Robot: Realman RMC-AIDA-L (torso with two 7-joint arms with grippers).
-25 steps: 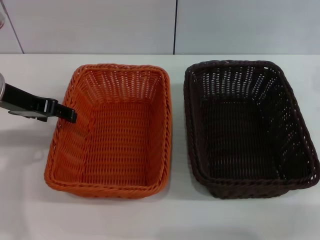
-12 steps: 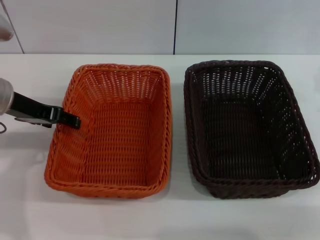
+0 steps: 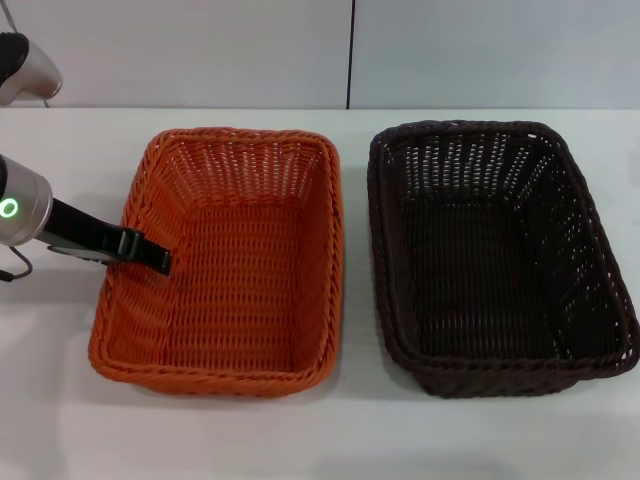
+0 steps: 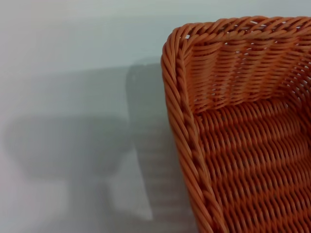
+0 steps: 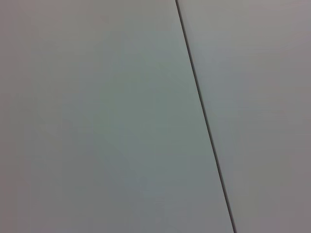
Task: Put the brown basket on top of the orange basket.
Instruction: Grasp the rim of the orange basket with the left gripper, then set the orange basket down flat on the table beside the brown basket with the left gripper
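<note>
The orange basket (image 3: 238, 132) stands empty on the white table, left of centre in the head view. The brown basket (image 3: 470, 128) stands empty to its right, a narrow gap between them. My left gripper (image 3: 157, 261) reaches in from the left at the orange basket's left rim, its black fingertips just over the rim and the inner wall. The left wrist view shows a corner of the orange basket's braided rim (image 4: 177, 97) close up, with the table beside it. My right gripper is out of view.
The white table (image 3: 350, 430) runs around both baskets. A pale wall with a dark vertical seam (image 3: 350, 55) stands behind the table. The right wrist view shows only a pale panel with a dark seam (image 5: 204, 116).
My left gripper has moved down a little, its fingertips still over the orange basket's left rim. Its silver wrist with a green light has come into view. The baskets have not moved.
</note>
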